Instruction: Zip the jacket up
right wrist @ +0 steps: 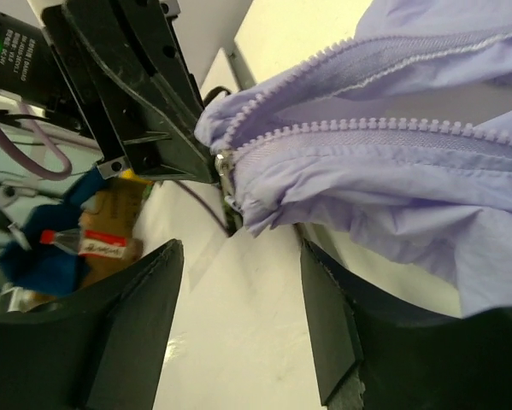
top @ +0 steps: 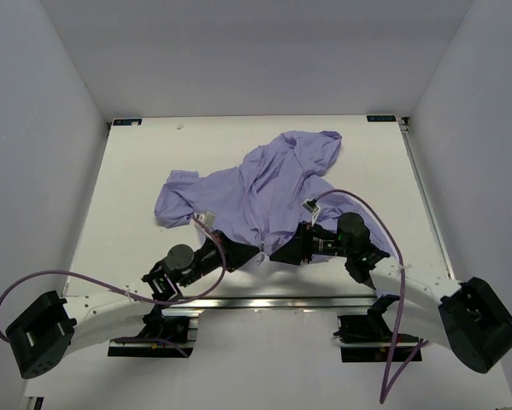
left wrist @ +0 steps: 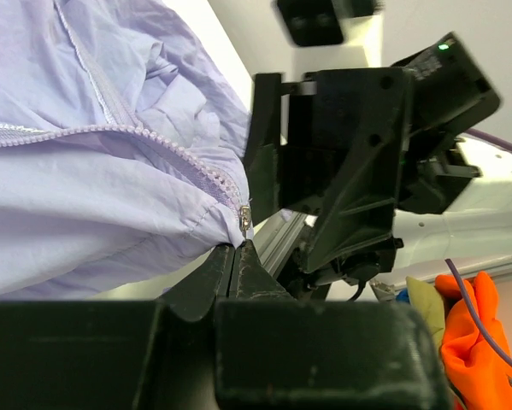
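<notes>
Because a zipper can only be started with its foot held steady, the left fingers [left wrist: 200,286] are pinched together on the hem of the jacket [top: 264,192], right below the small metal piece [left wrist: 245,215] where the zipper [left wrist: 144,137] ends. That anchors this corner near the middle of the near edge of the bench [top: 127,239]. Facing them from the other side, the right fingers [right wrist: 132,316] stand wide apart with nothing between them, and the hem corner hangs just above the gap. They are probably lined up to take the metal piece or the opposite tape, though neither is gripped yet. The jacket lies crumpled across the middle of the bench, with its hem at the near edge, its collar end toward the far right corner and one sleeve thrown out toward the left edge. Its long axis, and the zipper with it, runs obliquely from the near middle to the far right. The two rows of teeth spread apart from the hem, so the zipping seems barely begun.
</notes>
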